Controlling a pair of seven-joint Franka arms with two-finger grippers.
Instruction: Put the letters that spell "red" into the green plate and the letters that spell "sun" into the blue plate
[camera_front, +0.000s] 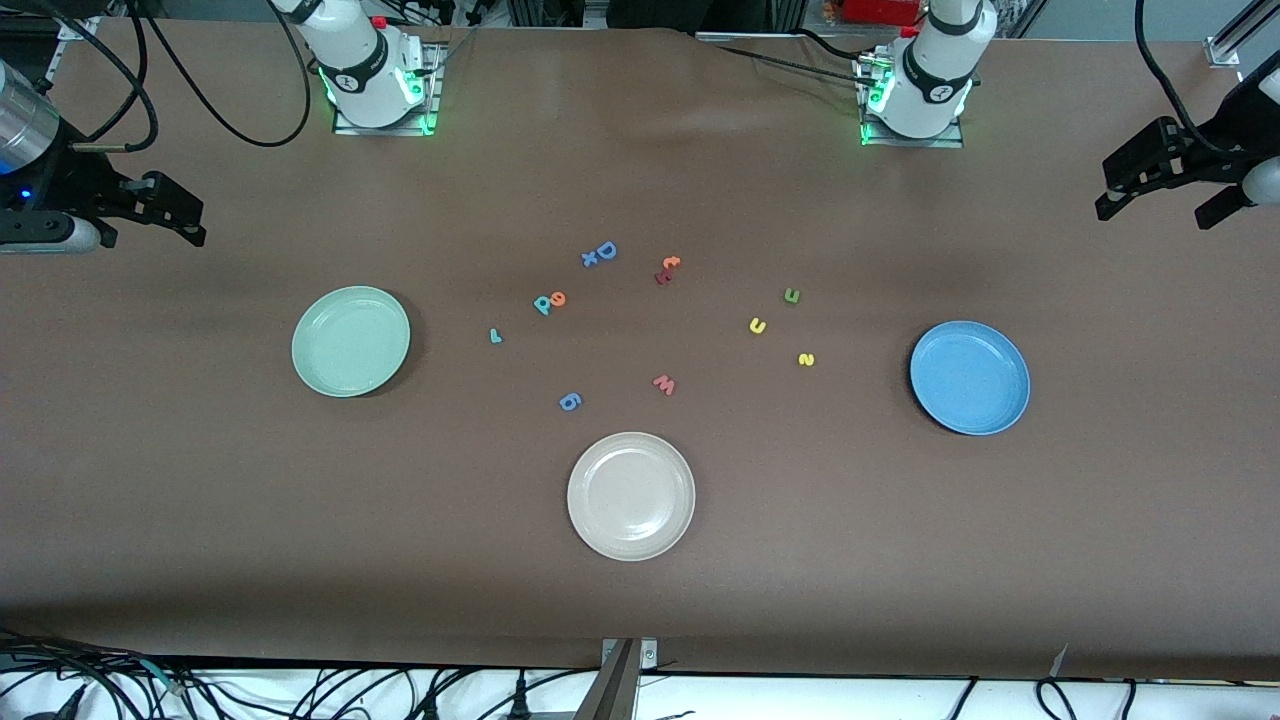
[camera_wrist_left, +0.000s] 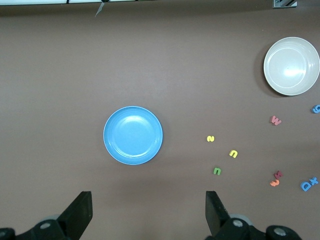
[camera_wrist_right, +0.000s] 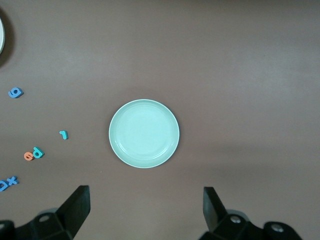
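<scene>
Both my tools spread wide, empty: left tool (camera_front: 1165, 190) over bench (camera_front: 200, 520) end by blue plate (camera_front: 969, 377), right tool (camera_front: 165, 212) by green plate (camera_front: 350, 341). Letters (camera_front: 757, 325) loose btwn plates on brown bench.

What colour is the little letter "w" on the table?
The letter "w" is red, clearest in the front view.
</scene>
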